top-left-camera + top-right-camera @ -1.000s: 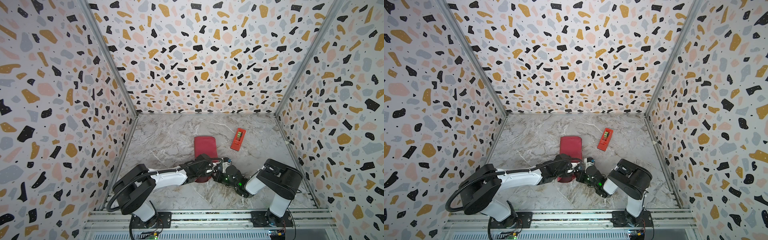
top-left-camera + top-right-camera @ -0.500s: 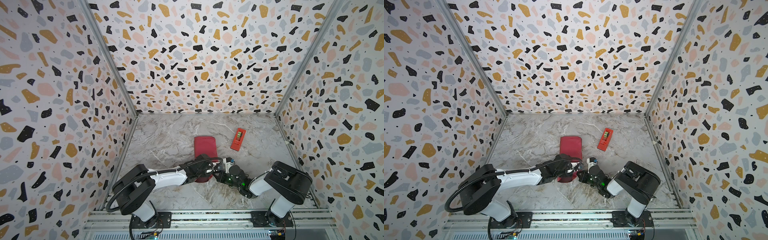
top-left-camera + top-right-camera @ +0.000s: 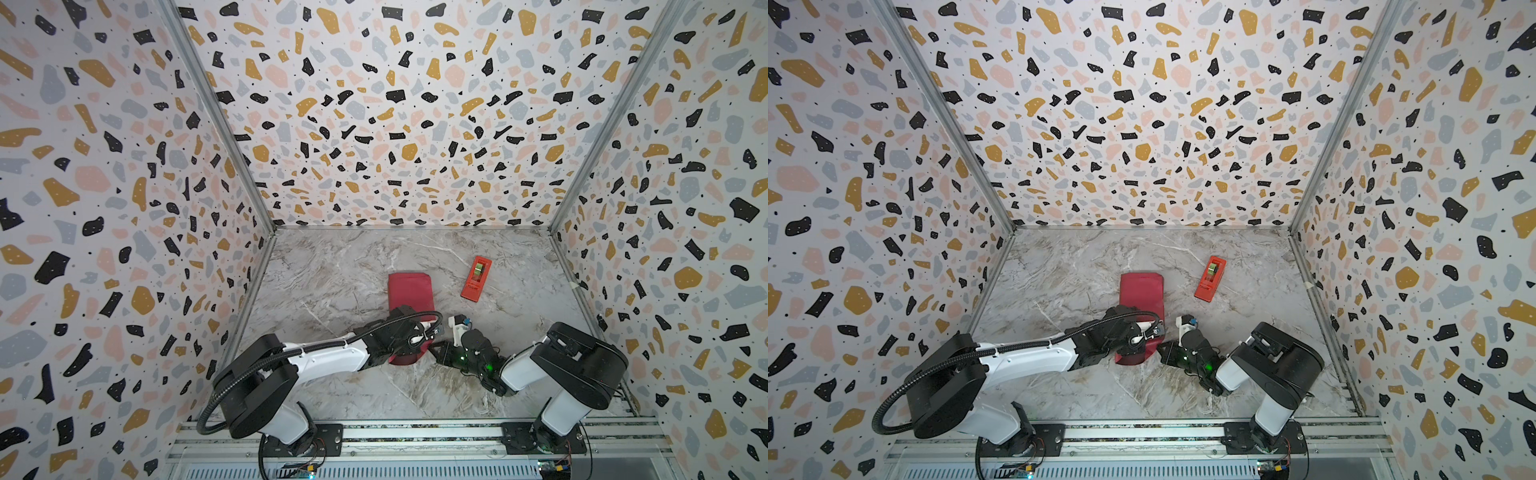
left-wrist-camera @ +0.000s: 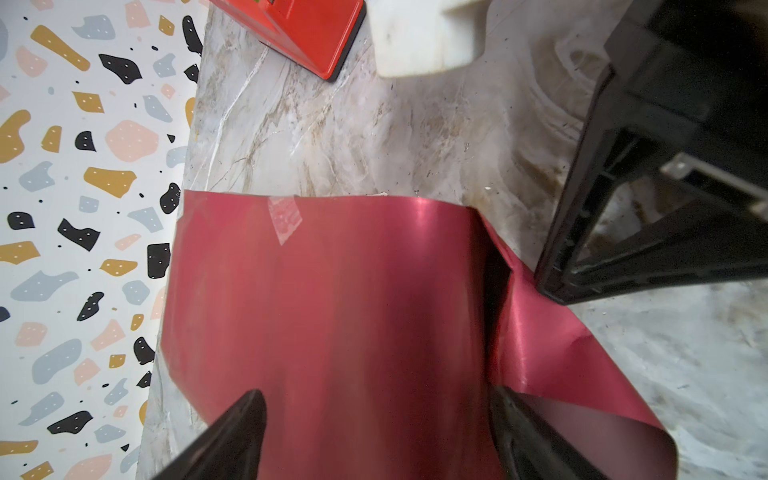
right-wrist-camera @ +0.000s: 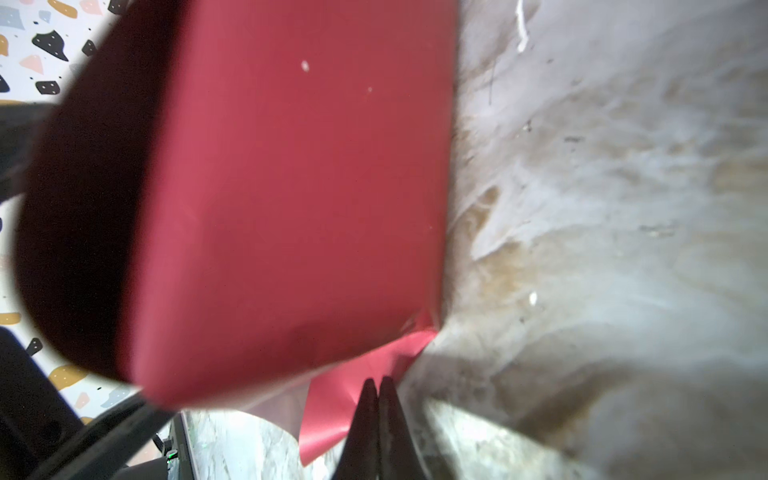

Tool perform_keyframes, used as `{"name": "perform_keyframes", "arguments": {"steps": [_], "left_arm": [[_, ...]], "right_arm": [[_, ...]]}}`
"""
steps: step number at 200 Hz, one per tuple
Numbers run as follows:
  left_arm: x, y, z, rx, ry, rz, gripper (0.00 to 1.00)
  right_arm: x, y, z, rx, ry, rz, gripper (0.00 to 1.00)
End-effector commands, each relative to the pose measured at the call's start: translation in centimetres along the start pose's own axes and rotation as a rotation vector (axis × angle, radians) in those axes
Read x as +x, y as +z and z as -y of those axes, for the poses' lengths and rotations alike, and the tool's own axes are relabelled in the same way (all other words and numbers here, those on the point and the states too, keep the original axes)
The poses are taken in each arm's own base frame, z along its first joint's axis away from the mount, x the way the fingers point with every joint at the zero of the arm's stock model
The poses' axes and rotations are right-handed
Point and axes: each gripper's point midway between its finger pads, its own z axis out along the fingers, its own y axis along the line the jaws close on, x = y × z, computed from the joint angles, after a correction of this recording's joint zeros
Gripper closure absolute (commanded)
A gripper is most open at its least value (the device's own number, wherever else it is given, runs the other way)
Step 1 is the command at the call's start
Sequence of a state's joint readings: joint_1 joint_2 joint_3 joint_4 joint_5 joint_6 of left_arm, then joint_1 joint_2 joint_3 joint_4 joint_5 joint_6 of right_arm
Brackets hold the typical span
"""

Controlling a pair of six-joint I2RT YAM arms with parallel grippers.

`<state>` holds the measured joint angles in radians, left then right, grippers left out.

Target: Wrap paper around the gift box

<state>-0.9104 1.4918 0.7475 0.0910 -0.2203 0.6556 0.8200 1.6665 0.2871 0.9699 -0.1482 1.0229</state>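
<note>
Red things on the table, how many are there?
2. The paper lies in the middle; the tape dispenser lies apart, to its right in both top views. More could be hidden beneath the paper.

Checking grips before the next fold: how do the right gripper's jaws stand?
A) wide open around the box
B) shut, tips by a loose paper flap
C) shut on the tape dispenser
B: in the right wrist view the right gripper has its jaws together, tips by a loose flap of the paper.
</note>
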Motion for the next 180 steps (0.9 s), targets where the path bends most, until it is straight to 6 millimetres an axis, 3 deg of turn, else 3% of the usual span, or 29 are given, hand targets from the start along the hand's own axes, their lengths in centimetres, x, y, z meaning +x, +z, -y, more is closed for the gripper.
{"name": "perform_keyframes", "arguments": {"steps": [1, 65, 180], "left_arm": [[-0.1, -0.3, -0.9, -0.034, -0.034, 0.018, 0.18], [1.5, 0.8, 0.0, -0.010, -0.019, -0.051, 0.22], [1.6, 0.7, 0.0, -0.015, -0.029, -0.047, 0.22]], "right_arm": [[-0.3, -0.1, -0.9, -0.020, -0.035, -0.008, 0.95], [-0.1, 0.5, -2.3, -0.050, -0.044, -0.024, 0.96], [2.9, 1.7, -0.5, 0.009, 0.025, -0.075, 0.98]]}}
